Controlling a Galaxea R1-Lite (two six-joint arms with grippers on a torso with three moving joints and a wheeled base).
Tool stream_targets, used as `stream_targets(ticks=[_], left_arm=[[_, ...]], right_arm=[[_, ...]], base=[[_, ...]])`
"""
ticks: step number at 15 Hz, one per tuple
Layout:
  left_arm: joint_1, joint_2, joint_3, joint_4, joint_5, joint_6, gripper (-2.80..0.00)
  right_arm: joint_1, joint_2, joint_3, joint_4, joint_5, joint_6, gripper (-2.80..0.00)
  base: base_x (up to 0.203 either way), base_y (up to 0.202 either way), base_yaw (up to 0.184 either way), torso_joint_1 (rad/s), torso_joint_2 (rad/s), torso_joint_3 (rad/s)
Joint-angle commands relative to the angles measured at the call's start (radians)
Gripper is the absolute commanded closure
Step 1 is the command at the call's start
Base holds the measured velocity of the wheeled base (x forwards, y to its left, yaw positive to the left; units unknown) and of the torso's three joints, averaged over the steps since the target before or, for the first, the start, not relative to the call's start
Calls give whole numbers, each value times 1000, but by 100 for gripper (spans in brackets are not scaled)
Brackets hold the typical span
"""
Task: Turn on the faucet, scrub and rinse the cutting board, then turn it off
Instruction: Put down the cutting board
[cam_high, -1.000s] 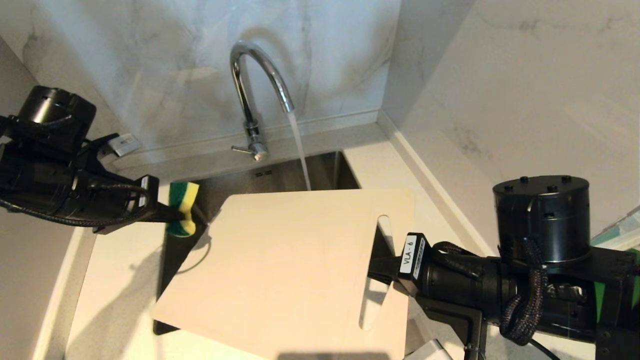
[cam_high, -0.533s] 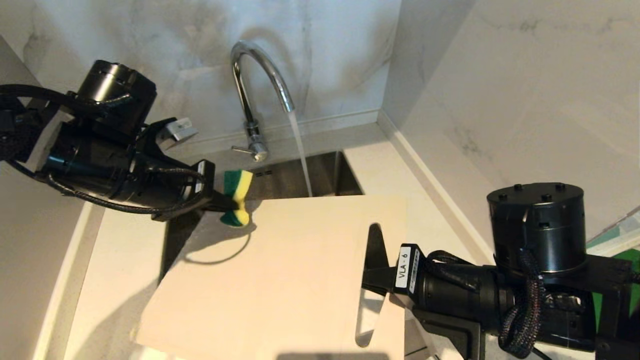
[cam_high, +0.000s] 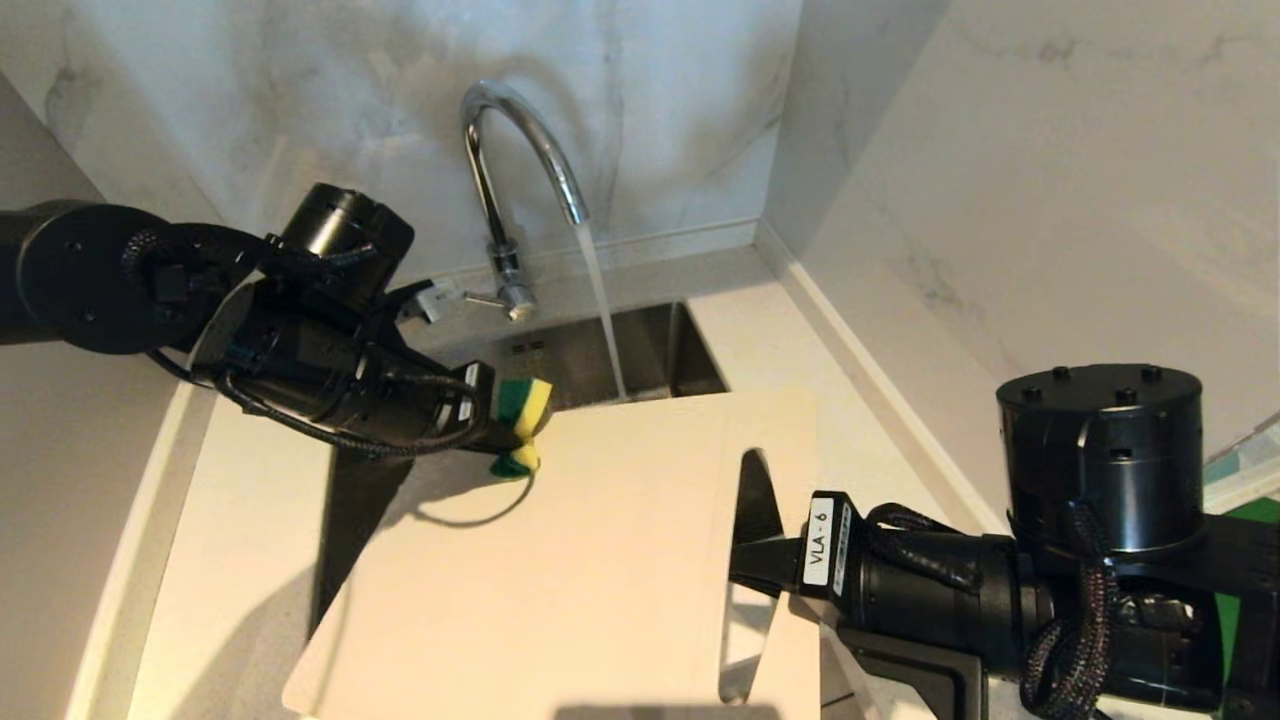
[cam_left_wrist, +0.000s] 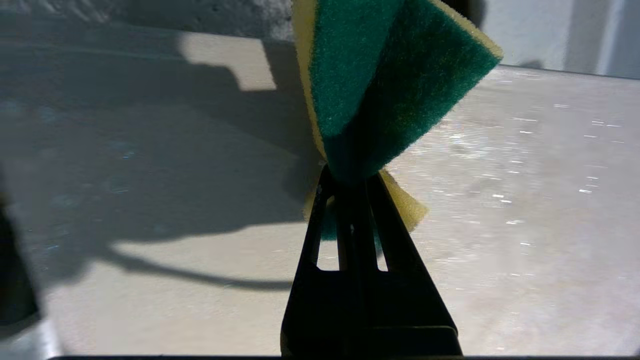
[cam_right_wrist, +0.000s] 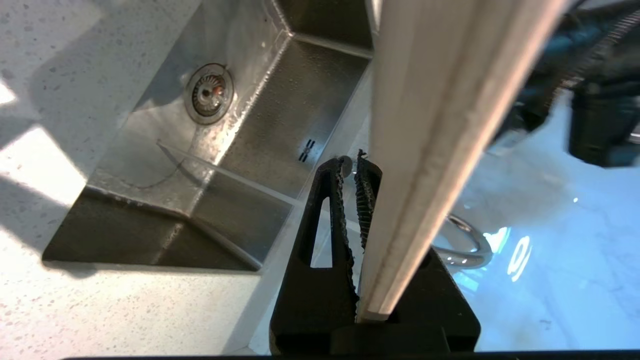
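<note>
1. The faucet (cam_high: 515, 190) stands at the back of the sink (cam_high: 660, 345), against the marble wall, and a stream of water (cam_high: 603, 300) falls from its arched spout and passes behind the far edge of the board.
2. The cutting board (cam_high: 580, 560) is held out over the sink, tilted, with its slot handle on the robot's right side.
3. The right gripper (cam_high: 745, 560) comes in from the right and is clamped on the board's edge by the slot handle; the jaws stand only as far apart as the thin board between them.
4. From the right wrist view, the board (cam_right_wrist: 430, 150) shows edge-on between the black fingers (cam_right_wrist: 325, 225), with the steel basin and its drain (cam_right_wrist: 209, 92) beyond.
5. The left gripper (cam_high: 492, 425) reaches in from the left, pinched tight on a green and yellow sponge (cam_high: 524, 415).
6. The sponge sits at the board's far left corner, just beside the falling water; it looks to be on the board's surface, though I cannot be sure of contact.
7. In the left wrist view, the sponge (cam_left_wrist: 380, 85) is squeezed at its waist by the fingers (cam_left_wrist: 350, 240), flaring out above them, with the wet pale board (cam_left_wrist: 525, 200) behind.
8. The pale worktop (cam_high: 240, 520) runs around the sink on both sides.
</note>
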Motion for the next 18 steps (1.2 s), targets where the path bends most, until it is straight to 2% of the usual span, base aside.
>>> stream_targets(ticks=[1,6,10,14,16,18], left_arm=[[36,-7,40,3,-2,13,0],[172,-79,215,-7,-13,78,0],[332,-128,363,-48,-89,175,0],[466,-181,510,-124,-124,265,0],[513,-201,512,-133,-154,296,0],[510,-223,460,-127,-157,292,0]], right_arm=[[1,-14,1,-6,3,-13,0],[0,-17,4,-6,2,-14,0],[0,-19,-1,-8,3,-14,0],[-2,-22,1,-8,2,-11,0],[-2,-22,4,-8,0,-12,0],[-3,-20,4,-8,0,-11,0]], base=[[0,0,0,0,0,0],[0,0,0,0,0,0],[0,0,0,0,0,0],[0,0,0,0,0,0],[0,0,0,0,0,0],[0,0,0,0,0,0]])
